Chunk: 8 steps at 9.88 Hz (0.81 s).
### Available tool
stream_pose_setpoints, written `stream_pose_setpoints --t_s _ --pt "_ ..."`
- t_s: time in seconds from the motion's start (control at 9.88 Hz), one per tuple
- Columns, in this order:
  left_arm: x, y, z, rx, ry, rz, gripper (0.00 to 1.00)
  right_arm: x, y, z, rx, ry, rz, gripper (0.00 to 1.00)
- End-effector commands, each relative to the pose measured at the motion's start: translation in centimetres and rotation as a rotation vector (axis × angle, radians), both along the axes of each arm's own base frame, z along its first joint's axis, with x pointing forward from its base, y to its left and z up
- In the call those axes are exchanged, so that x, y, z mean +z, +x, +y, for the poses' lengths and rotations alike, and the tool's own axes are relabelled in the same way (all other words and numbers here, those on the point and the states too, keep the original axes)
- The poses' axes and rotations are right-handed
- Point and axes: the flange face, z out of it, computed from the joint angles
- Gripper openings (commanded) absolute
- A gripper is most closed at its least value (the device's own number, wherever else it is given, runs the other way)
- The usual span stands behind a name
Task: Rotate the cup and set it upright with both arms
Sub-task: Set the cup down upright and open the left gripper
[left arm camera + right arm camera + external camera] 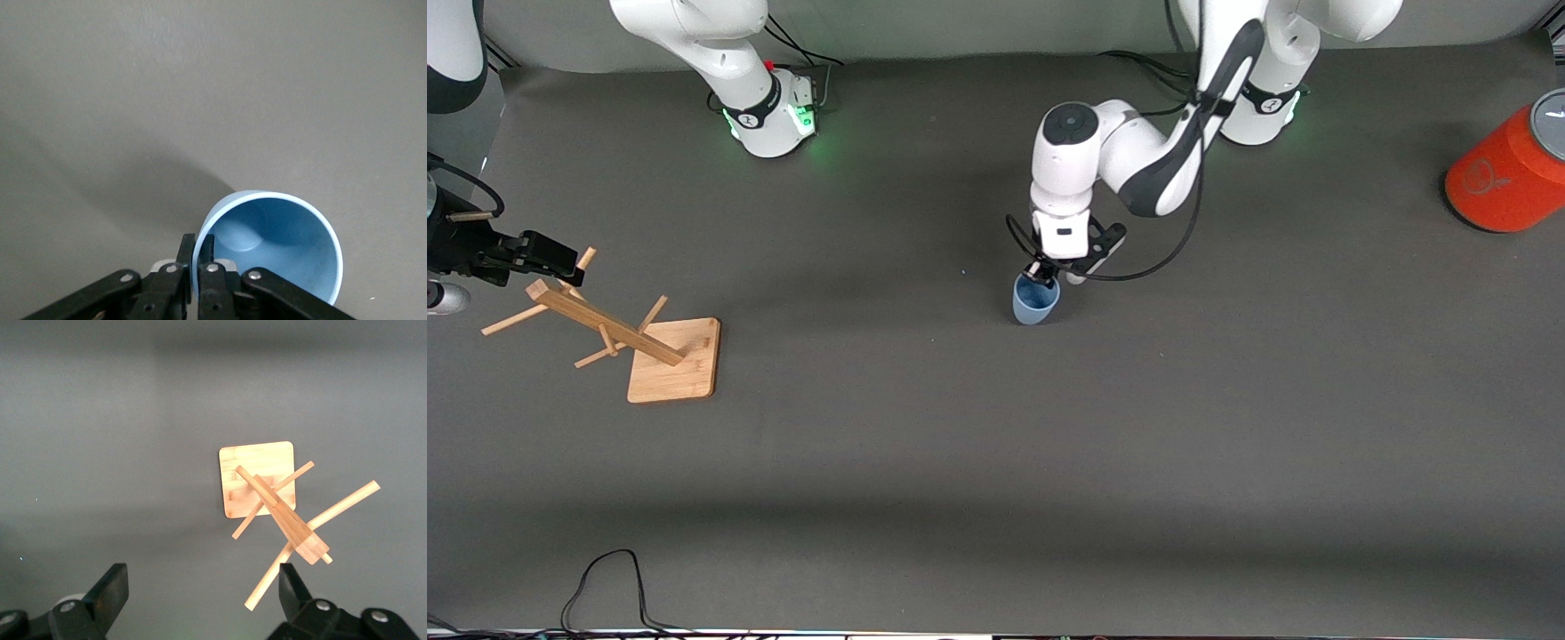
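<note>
**Front view: cup pinched at the rim, mid-table**

Seen in the front view a little toward 12 o'clock from the middle of the table (pixel 1049 498): cup (pixel 1036 302), mouth upward. Clamped on its rim by the left gripper (pixel 1045 277), one finger inside the wall, one outside, pressed together on it. Rim partly hidden by the fingers; hard to tell whether the base rests on the cloth. Looked into from the left wrist view: cup (pixel 280 247), part of its rim cut off by the frame edge, left gripper (pixel 198 252).

Toward 9 o'clock, over the wooden rack (pixel 640 342): right gripper (pixel 560 260), fingers spread wide with nothing between them, arm mostly out of frame. Confirmed by the right wrist view: right gripper (pixel 203 583), wooden rack (pixel 273 500).

At 2 o'clock, clipped by the edge: orange can (pixel 1507 173). At 7 o'clock: looped cable (pixel 605 578). Broad bare cloth around the cup, widest toward 6 o'clock.
</note>
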Motion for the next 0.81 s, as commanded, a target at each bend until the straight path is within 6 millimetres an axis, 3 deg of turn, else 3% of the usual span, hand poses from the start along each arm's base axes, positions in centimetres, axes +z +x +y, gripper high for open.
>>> stream_pose_setpoints --t_s 0.0,0.1,0.2,0.3,0.4,0.51,0.71 --pt "-0.2 -0.8 -1.7 -0.018 0.009 -0.015 0.00 0.4 -0.7 -0.2 -0.025 0.002 -0.002 1.00" --pt "-0.3 -1.1 -2.0 -0.029 0.014 -0.014 0.55 0.4 -0.7 0.1 -0.027 0.039 -0.002 1.00" --pt "-0.6 -1.4 -2.3 -0.038 0.024 -0.010 1.00 0.2 -0.7 -0.1 -0.034 0.059 0.000 1.00" --pt "-0.2 -1.2 -2.1 -0.047 0.032 -0.014 1.00 0.4 -0.7 -0.1 -0.031 0.059 -0.003 1.00" --pt "1.2 -0.5 -2.2 -0.205 0.145 -0.039 1.00 0.4 -0.8 -0.1 -0.031 0.059 -0.001 1.00" --pt "3.0 1.0 -1.9 -0.278 0.220 -0.005 1.00 0.4 -0.8 0.0 -0.027 0.058 -0.002 1.00" --pt "6.9 2.9 -0.6 -0.406 0.200 0.029 1.00 0.4 -0.8 0.0 -0.027 0.058 -0.002 1.00"
